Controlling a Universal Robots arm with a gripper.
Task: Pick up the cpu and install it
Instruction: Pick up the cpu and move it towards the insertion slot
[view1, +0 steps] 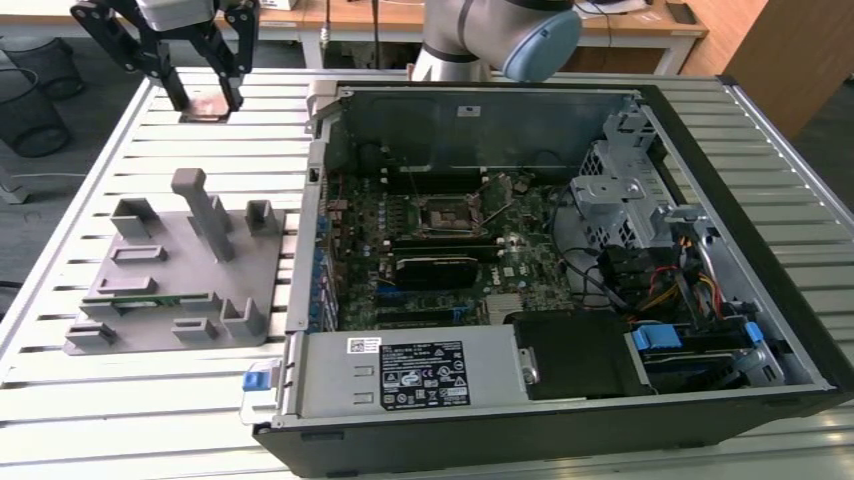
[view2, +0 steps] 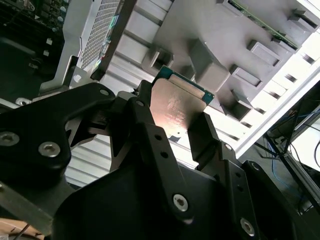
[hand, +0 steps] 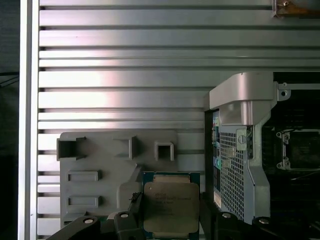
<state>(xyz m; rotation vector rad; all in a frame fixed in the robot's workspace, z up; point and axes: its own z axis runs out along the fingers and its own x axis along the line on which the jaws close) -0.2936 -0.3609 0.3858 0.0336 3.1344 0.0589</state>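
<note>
**CPU gripped in pincer, upper left, away from PC**

- Pincer (view1: 207, 98) is in the upper left of the exterior view, over the slatted worktop (view1: 160, 420). It's higher in the frame than the gray holder tray (view1: 174, 275).
- Jaws are closed down to chip width and clamp the cpu (view1: 207, 108) on two opposite edges. Nothing else is in the grip.
- Both wrist views show the cpu (view2: 177, 107) (hand: 171, 205) between the black fingers (view2: 145, 130) (hand: 134, 202). The silvery top plate faces the cams, w/ a thin green rim showing at the edge.
- Chip looks clear of the worktop. In the second wrist view the slats and the tray (view2: 220, 35) lie beyond it.
- Tray pockets near the chip in the first wrist view (hand: 100, 160) look vacant.
- Open PC case (view1: 747, 330) takes up the centre and right of the exterior view, just beside the tray.
- Board socket (view1: 443, 213) is mid-frame inside the case, well apart from the cpu. Can't tell if its latch is up or down.
</note>
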